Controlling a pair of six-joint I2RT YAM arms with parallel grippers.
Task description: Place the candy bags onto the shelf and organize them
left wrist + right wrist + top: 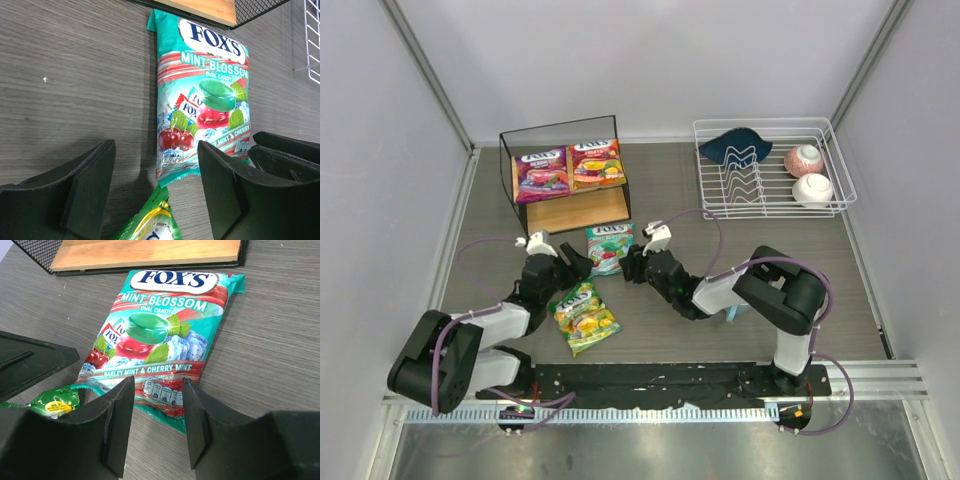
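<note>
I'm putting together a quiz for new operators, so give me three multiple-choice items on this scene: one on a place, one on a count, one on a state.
1. Where does the teal bag lie?
A) on the shelf's top board
B) on the table in front of the shelf
C) on the shelf's lower board

2. How many candy bags are on the shelf?
A) two
B) three
C) four

3. What state is the right gripper in?
A) shut on the teal bag
B) shut and empty
C) open, holding nothing

Answers:
1 B: the top view shows it flat on the table just in front of the shelf.
2 A: only the purple bag and the red-orange bag lie on the top board.
3 C: its wrist view shows the fingers spread, with the bag lying flat and ungripped.
</note>
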